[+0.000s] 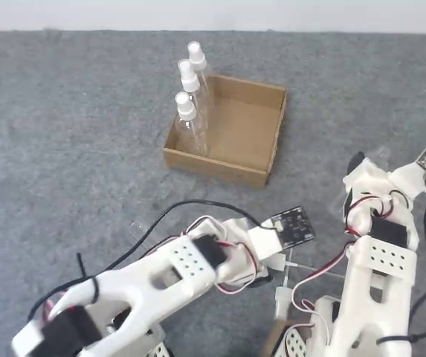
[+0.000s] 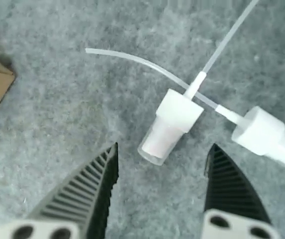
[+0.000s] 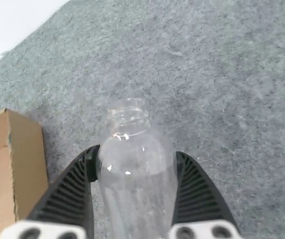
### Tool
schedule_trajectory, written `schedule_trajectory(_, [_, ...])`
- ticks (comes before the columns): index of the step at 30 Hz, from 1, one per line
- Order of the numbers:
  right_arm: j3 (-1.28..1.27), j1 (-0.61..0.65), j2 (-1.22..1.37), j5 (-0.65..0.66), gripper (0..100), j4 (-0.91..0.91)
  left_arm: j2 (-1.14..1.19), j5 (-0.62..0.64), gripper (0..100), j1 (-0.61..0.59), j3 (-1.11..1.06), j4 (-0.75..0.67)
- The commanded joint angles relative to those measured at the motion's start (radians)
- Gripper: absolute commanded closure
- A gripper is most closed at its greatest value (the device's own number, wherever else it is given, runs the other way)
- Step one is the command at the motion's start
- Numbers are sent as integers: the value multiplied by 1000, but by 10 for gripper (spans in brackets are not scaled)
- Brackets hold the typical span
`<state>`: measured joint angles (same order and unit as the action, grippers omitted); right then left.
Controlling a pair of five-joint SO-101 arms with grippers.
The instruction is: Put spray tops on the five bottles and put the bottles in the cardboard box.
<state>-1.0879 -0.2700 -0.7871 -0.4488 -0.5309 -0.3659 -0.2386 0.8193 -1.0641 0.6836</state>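
Three bottles (image 1: 190, 97) with their spray tops on stand in the cardboard box (image 1: 213, 165), along one wall, well ahead of both arms.

A fourth bottle (image 3: 128, 119), clear and without a top, stands upright between the fingers of the right tool (image 3: 136, 152). The tool grips it at the body, just below the shoulder, with the open neck rising clear of the fingertips. The bottle looks empty, so it should be very light. Its thin, smooth plastic is likely to slip or dent under a hard squeeze, so a moderate grip on the round body suits it, leaving the neck free for the top. A corner of the box lies off to one side of this tool.

The left tool (image 2: 164, 148) hangs wide open over the grey surface (image 2: 57, 99), holding nothing. A spray top (image 2: 177, 117) lies on its side just ahead of the gap between the fingers, its clear overcap end nearest the tool. A second spray top (image 2: 261, 132) lies just beyond one fingertip. Their thin dip tubes cross: the first is straight, the other curved.

These tops are small and light. The white collar looks stiff and is the sound place to pinch, across its width. The overcap may pull off if taken alone. The tube is soft and springy and will wag when lifted, so guiding it into the narrow neck will call for care. With the tubes crossed, lifting one top may drag the other.
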Motion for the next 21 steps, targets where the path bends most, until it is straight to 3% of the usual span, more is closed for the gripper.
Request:
schedule_trajectory(1, [15, -42, -41, -2, 992, 28, 103, -35, 732, 6, 160, 74])
schedule_trajectory(8, [15, -42, -39, -2, 992, 28, 305, -38, 741, 31, 354, 209])
schedule_trajectory(14, [15, -42, -38, -2, 992, 28, 404, -40, 867, 32, 447, 269])
schedule_trajectory(21, [15, -41, -36, -2, 992, 28, 433, -40, 930, 54, 467, 287])
